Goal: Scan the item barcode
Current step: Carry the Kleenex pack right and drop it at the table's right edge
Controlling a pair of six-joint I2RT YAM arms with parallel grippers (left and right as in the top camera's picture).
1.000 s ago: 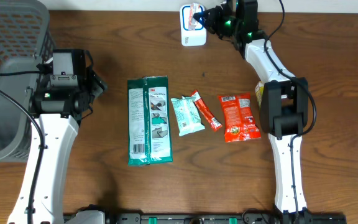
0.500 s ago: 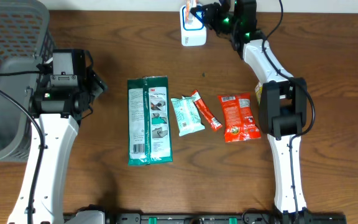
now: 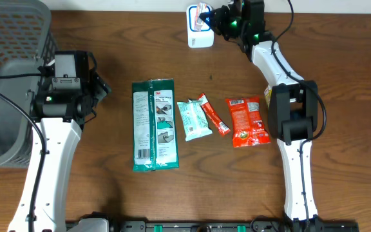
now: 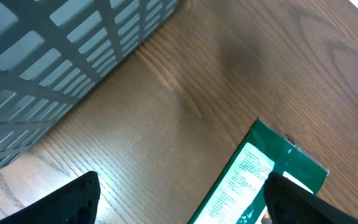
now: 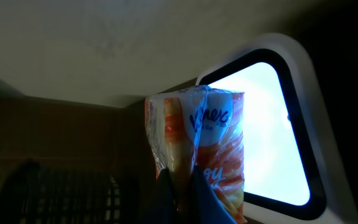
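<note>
Two pincers: right pincer (image 5: 180,186) grips a tissue packet (image 5: 197,137) before the scanner (image 3: 200,37) at twelve o'clock; left pincer (image 4: 182,202) gapes wide.

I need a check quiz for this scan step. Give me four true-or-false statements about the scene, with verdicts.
1. The right hand is shut on the orange-and-white plastic packet, held before the lit window of the white scanner. True.
2. The left hand grips the long green foil packet. False: it is open and empty; that packet lies flat on the wooden table.
3. Four packets lie on the table. True: the green one, a pale teal packet, a thin red stick packet and a red-orange pouch.
4. The grey mesh basket stands beside the right arm. False: it is on the left arm's side.
</note>
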